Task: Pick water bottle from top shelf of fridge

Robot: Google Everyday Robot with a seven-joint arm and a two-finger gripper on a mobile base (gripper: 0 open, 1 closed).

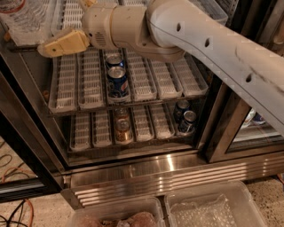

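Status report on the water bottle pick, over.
Status: end effector open, empty, at the top shelf front. The water bottle stands on that shelf at picture left, not gripped. Nothing between them; Pepsi cans sit one rack below.

Smooth white tubular arm (199,40) with small dark holes, tan-fingered claw (62,26) at upper left.

Top edge crops water bottle (21,18), just beside the hand (62,25).
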